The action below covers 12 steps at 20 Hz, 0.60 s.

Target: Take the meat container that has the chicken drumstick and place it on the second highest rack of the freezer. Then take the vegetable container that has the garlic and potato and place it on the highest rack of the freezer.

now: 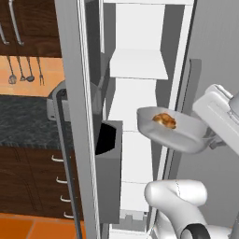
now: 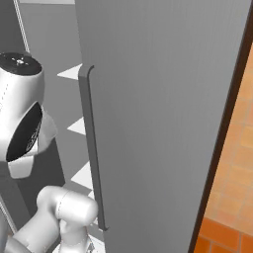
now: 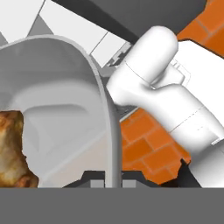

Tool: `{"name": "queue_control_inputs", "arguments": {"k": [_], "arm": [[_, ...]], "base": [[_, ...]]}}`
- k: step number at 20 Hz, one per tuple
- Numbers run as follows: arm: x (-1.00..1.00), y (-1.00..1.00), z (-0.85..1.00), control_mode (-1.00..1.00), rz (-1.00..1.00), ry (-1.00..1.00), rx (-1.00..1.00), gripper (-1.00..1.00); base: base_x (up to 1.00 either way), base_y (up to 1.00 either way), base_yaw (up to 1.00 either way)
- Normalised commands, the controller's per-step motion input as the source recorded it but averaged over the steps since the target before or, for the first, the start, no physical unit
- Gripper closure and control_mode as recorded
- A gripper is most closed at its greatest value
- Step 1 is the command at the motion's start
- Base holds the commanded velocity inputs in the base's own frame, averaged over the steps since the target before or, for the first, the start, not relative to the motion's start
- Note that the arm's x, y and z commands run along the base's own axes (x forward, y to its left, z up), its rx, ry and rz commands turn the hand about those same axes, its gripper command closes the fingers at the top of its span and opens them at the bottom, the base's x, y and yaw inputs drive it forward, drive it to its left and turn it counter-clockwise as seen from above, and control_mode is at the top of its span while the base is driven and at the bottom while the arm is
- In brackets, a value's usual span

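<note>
Currently, operator, your items run as follows. Freezer [image 1: 140, 70]: tall grey-white cabinet filling the centre of the left base view, white shelf slabs stacked inside, its top cut off by the frame. Freezer door [image 2: 163, 113]: grey slab with a long vertical handle, blocking most of the right base view. Meat container [image 1: 179, 135]: shallow grey tray, tilted, held in the air at centre right of the left base view, in front of the shelves. Chicken drumstick [image 1: 164, 120]: small golden-brown piece lying in the tray; at the hand view's lower left it is cut by the frame edge. Gripper [image 3: 113, 177]: jaws pressed together on the tray's rim at the hand view's bottom centre; you see the fingertips only partly.
</note>
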Motion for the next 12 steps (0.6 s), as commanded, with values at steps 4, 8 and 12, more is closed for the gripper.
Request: {"name": "queue_control_inputs", "arguments": {"k": [4,8,12], "arm": [[0.18,0.21,0.0,-1.0,-0.46,-0.02,0.0,1.0],[0.56,0.16,0.0,-1.0,-0.3,0.04,0.01,1.0],[0.83,0.18,-0.1,-1.0,-0.03,0.1,0.04,1.0]], "base": [[0.0,0.0,0.0],[0.0,0.0,0.0],[0.0,0.0,0.0]]}}
